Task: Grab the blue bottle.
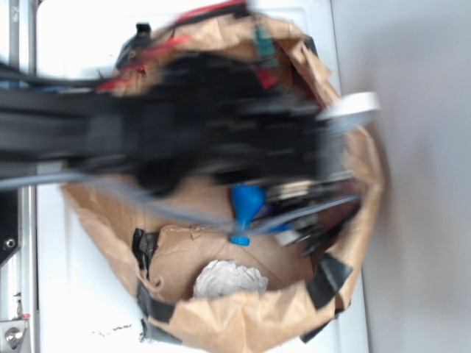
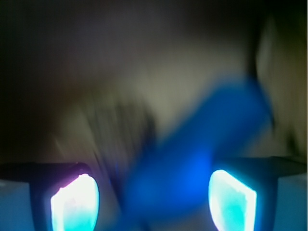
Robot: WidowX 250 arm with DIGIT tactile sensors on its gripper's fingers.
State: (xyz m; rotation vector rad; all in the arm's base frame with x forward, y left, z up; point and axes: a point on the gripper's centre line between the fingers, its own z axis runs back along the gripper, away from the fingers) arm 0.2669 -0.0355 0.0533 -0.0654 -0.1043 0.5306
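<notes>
The gripper (image 2: 153, 202) shows in the wrist view as two glowing pads (image 2: 74, 204) spread wide at the bottom edge. The blue bottle (image 2: 202, 144) lies slanted across the gap between them; blur hides whether either pad touches it. In the exterior view the black arm (image 1: 184, 132) reaches, motion-smeared, over a crumpled brown paper bag (image 1: 243, 323) patched with black tape. The bottle (image 1: 245, 209) pokes from beneath the arm, narrow neck toward a crumpled white wad (image 1: 228, 279) lying nearby. The bag rests on a white bench (image 1: 81, 294). No writing is legible.
</notes>
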